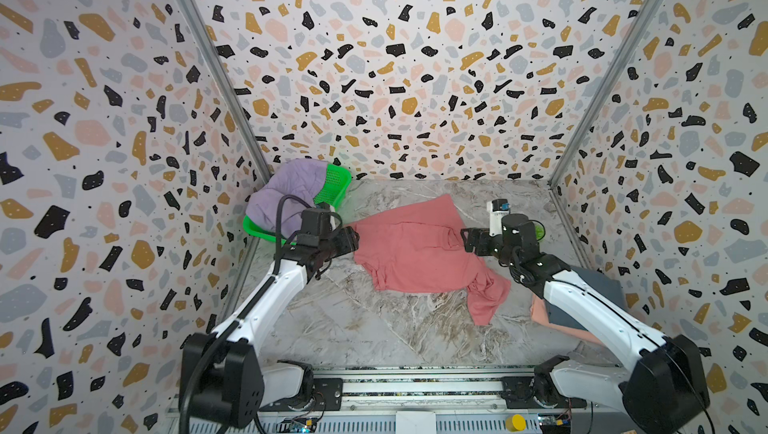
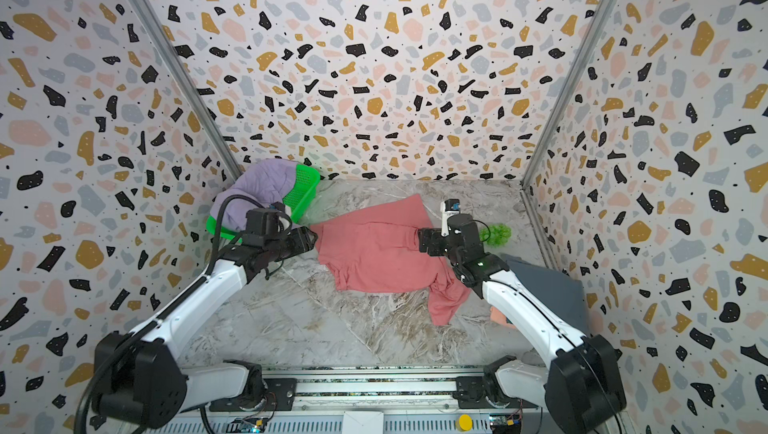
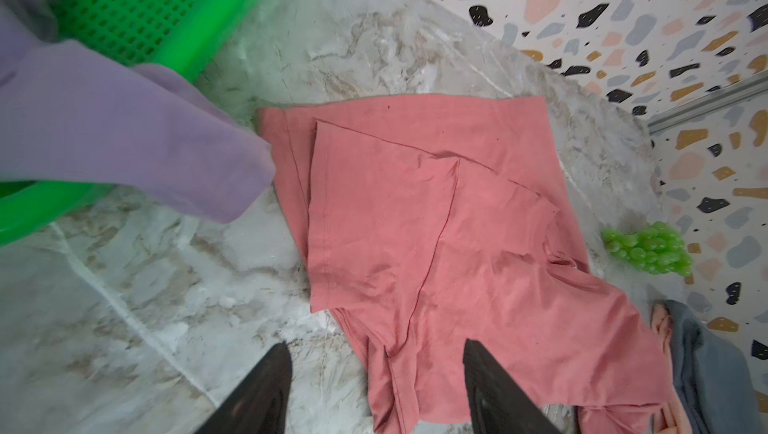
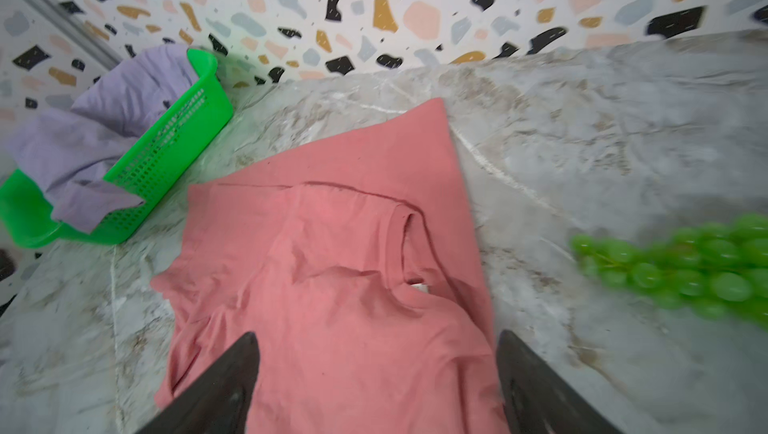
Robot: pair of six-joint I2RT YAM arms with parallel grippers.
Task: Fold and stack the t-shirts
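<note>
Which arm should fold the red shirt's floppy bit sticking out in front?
Probably the right: the right gripper, open, hangs on the side where the floppy bit trails; the left gripper is across the red shirt, by the basket.

The right gripper (image 4: 378,334), fingers (image 4: 220,386) wide apart, hovers over the coral-red t-shirt (image 4: 332,244) lying at twelve o'clock — neck label (image 4: 419,285) showing. At ten, the green basket (image 4: 174,136) holds the lilac t-shirt (image 4: 95,140); at three, green balls (image 4: 698,269).
</note>
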